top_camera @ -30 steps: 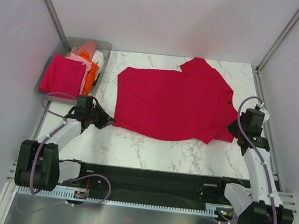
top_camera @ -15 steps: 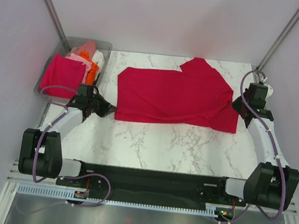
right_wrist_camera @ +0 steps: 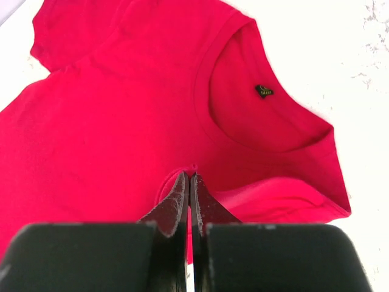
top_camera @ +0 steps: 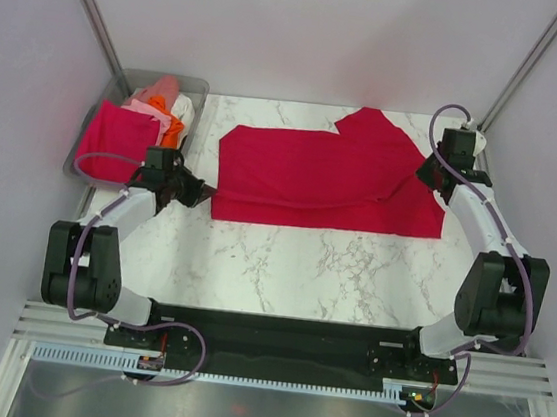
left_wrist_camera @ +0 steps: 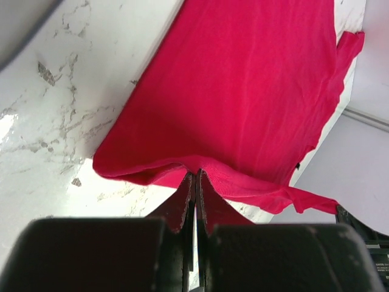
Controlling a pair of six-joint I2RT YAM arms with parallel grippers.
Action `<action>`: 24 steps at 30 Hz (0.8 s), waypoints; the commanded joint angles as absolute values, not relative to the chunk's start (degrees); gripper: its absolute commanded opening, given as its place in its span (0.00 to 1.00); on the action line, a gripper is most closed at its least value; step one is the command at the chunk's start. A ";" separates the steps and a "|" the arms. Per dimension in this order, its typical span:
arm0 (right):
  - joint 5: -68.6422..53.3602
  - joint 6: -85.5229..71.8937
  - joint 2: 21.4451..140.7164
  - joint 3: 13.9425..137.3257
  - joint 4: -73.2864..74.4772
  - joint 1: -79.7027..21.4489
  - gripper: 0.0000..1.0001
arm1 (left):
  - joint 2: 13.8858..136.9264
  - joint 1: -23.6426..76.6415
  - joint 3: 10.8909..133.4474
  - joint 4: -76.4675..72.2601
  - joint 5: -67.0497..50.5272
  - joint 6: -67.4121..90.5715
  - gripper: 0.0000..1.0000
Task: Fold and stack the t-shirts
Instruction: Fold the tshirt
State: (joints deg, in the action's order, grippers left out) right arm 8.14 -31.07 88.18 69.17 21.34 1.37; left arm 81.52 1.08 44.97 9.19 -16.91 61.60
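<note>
A crimson red t-shirt (top_camera: 323, 173) lies across the marble table, its near half folded up and back. My left gripper (top_camera: 203, 194) is shut on the shirt's left bottom edge (left_wrist_camera: 196, 167) and holds it lifted. My right gripper (top_camera: 425, 175) is shut on the cloth (right_wrist_camera: 192, 170) near the collar (right_wrist_camera: 267, 131), on the shirt's right side. A folded magenta-pink shirt (top_camera: 117, 140) lies on the bin, with orange (top_camera: 171, 134), pale pink (top_camera: 159, 88) and white (top_camera: 182, 107) shirts bunched inside it.
The clear grey plastic bin (top_camera: 194, 83) stands at the table's back left corner. White walls and metal posts close in the left, right and back sides. A black rail runs along the near edge.
Both grippers have moved away from me, carrying the shirt's near edge up and over. The shirt now covers a shorter strip of table.
</note>
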 commanded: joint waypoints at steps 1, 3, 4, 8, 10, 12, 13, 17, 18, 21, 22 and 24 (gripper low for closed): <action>10.89 -30.94 91.39 74.08 20.13 1.14 0.00 | 84.54 0.70 48.16 6.77 -15.91 64.16 0.02; 11.16 -30.68 92.81 75.32 20.13 1.14 0.00 | 85.86 0.70 48.86 6.16 -16.35 64.07 0.02; 11.25 -30.59 94.38 76.80 20.21 1.14 0.00 | 86.74 0.70 48.95 5.72 -16.43 64.16 0.02; 10.46 -30.41 97.38 79.80 20.39 1.05 0.00 | 88.42 0.70 49.57 5.10 -15.91 63.98 0.02; 10.37 -30.50 98.69 81.03 20.48 0.97 0.00 | 89.03 0.70 49.83 4.57 -15.56 64.07 0.02; 10.37 -30.50 99.31 82.08 20.48 0.79 0.00 | 89.91 0.70 50.62 4.22 -15.82 63.99 0.02; 10.55 -30.41 99.93 82.44 20.48 0.70 0.00 | 90.26 0.70 51.06 4.22 -15.99 63.81 0.02; 10.72 -30.41 101.77 84.46 20.83 0.53 0.00 | 92.28 0.70 52.38 4.13 -15.65 63.89 0.02; 10.72 -30.41 102.65 85.16 20.83 0.44 0.00 | 92.72 0.70 52.47 4.13 -15.64 63.98 0.02; 10.81 -30.24 104.06 86.13 21.01 0.26 0.00 | 94.04 0.62 52.82 3.43 -15.73 64.51 0.02; 10.90 -30.32 104.41 86.39 21.01 0.26 0.00 | 94.30 0.62 52.91 3.25 -15.73 64.69 0.02; 11.33 -30.32 105.29 86.92 20.92 0.26 0.00 | 94.92 0.53 53.17 3.08 -15.73 64.69 0.02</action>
